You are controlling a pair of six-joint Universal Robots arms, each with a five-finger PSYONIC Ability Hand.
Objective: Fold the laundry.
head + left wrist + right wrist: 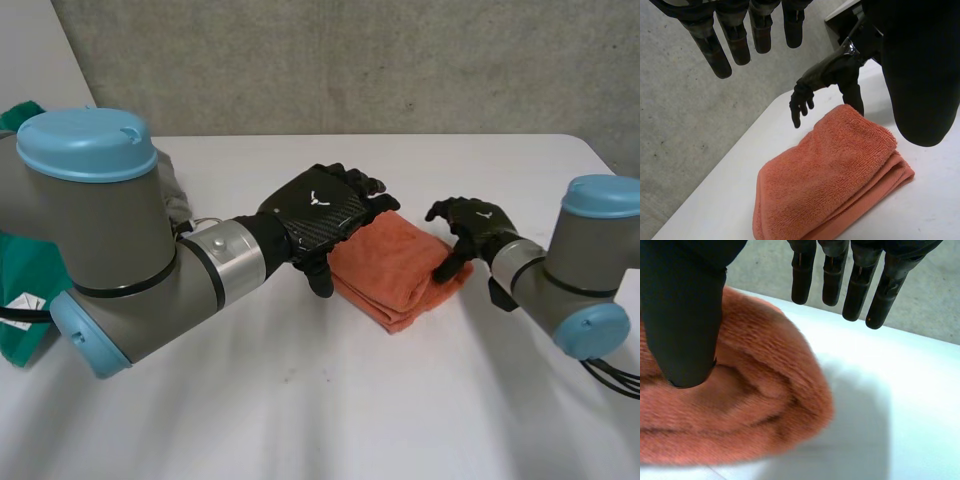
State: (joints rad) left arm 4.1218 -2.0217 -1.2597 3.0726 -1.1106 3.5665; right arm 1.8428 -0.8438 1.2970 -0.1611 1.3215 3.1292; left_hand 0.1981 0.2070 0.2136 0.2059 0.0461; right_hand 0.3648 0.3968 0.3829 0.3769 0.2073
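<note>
Found towel [395,265] folded in layers on table [300,400], beneath left hand [320,210]. Noted left hand relaxed, fingers straight, gripping nothing. Noted right hand [472,222] likewise unclenched, thumb pressing towel's corner. Judged towel nearly done; green cloth [12,260] beside left arm probably awaiting folding.

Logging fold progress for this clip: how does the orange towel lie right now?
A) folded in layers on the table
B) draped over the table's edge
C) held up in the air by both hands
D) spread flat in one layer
A: the orange towel rests on the white table with stacked layers showing along its edge, the right hand pressing its thumb on one end.
</note>
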